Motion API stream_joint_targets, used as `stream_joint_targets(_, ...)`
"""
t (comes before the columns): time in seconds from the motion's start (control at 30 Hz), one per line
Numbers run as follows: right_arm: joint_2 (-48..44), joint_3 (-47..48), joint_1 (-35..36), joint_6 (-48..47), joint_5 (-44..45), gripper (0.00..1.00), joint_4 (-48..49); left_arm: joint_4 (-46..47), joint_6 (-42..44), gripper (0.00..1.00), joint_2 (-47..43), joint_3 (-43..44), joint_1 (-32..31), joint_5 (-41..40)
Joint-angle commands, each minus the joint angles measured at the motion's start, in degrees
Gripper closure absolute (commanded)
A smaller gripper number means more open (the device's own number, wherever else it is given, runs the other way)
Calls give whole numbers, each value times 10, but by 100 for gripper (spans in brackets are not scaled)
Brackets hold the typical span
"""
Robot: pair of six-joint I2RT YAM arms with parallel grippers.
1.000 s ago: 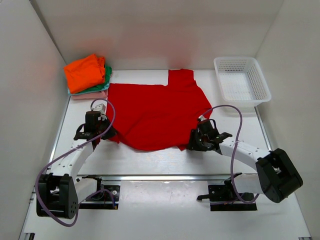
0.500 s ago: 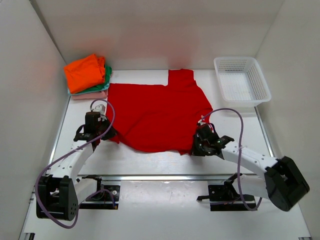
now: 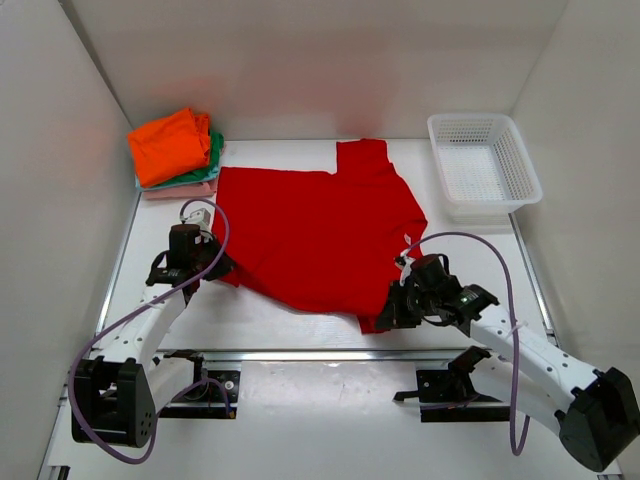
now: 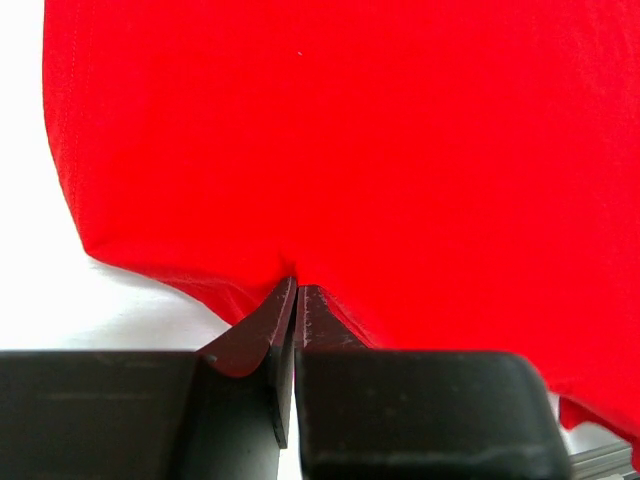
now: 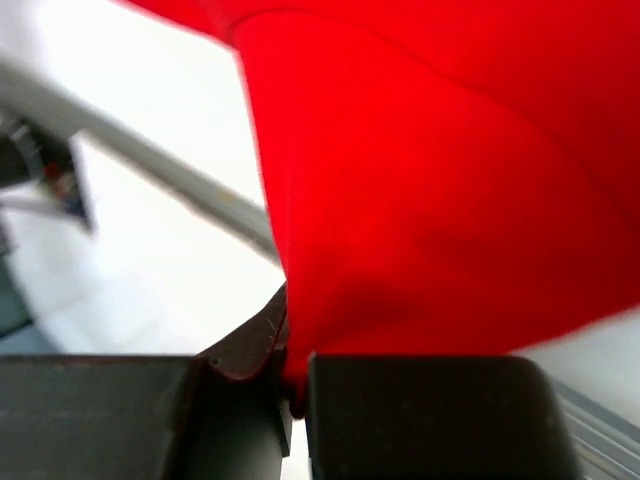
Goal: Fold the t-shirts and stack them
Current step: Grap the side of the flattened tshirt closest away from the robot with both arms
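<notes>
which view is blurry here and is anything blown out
Right wrist view: blurred, the red t-shirt and the background smeared. Left wrist view: cloth sharp, the white table blown out. Top external view: sharp, evenly lit, soft shadows only, a faint orange cast on the left wall beside the orange t-shirt.

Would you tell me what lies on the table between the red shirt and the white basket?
Nothing lies there. In the top view, the strip of table between the red shirt and the basket is bare white surface.
</notes>
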Motion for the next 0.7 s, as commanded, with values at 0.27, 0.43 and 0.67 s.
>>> stream_joint_targets(0.27,-138,-57,-37,7,-175,99,-46,-22,14,87,-23,6,6,-4)
stream_joint_targets(0.43,-157,-74,-49,20,-177,96,-45,-30,14,89,-37,2,7,-4)
stream_joint_targets(0.67,-165,-70,-48,14,-164,98,-60,-40,12,88,-47,7,1,-4)
